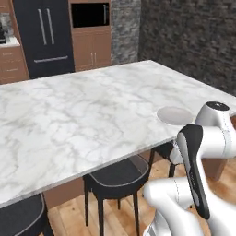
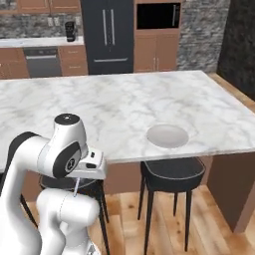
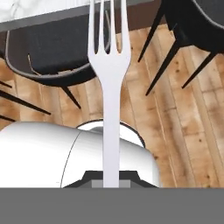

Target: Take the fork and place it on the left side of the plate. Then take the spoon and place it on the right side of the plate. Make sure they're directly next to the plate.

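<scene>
left base view first: plate [image 1: 174, 115] sits alone near the marble island's [image 1: 83, 115] front edge, both sides bare for cutlery. right base view: same plate, well apart from the low-folded arm, and a thin sliver of fork hangs below the hand. hand view: gripper [image 3: 111, 183] clamped tight on the fork [image 3: 110, 87], tines pointing away over stools [image 3: 57, 52] and floor, apparently ready for carrying to the plate's left.

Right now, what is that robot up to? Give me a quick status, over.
Hand shut on the fork, tines pointing away. Hand low, off the island's edge, above the stools. Plate bare on the marble island, near edge. Nothing blocking.
</scene>
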You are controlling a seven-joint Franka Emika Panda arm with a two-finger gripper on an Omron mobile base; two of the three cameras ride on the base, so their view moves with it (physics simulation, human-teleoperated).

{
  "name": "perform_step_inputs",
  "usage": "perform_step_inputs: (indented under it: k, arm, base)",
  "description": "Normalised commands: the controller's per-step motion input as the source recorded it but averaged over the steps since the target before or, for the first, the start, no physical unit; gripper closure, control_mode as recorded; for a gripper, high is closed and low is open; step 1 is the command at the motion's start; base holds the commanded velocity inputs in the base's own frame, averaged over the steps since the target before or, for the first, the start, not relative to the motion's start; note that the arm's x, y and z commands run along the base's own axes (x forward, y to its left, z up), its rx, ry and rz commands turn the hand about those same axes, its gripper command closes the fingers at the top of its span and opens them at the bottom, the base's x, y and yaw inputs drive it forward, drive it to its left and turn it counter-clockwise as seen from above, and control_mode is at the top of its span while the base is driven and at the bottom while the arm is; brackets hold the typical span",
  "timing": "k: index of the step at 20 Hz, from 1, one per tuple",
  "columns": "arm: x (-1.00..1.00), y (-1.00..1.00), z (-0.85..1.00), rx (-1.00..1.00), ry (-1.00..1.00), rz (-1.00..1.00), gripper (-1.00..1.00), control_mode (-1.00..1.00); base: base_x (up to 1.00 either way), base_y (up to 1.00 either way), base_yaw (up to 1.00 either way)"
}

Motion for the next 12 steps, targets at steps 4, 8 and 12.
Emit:
perform_step_inputs:
  k: [4,8,12]
  arm:
    - [0.0,0.0,0.0,0.0,0.0,0.0,1.0,1.0]
    - [0.0,0.0,0.0,0.0,0.0,0.0,1.0,1.0]
    - [0.0,0.0,0.0,0.0,0.0,0.0,1.0,1.0]
  base:
    - [0.74,-0.22,0.52]
    - [0.98,-0.34,0.4]
    - [0.9,-0.55,0.27]
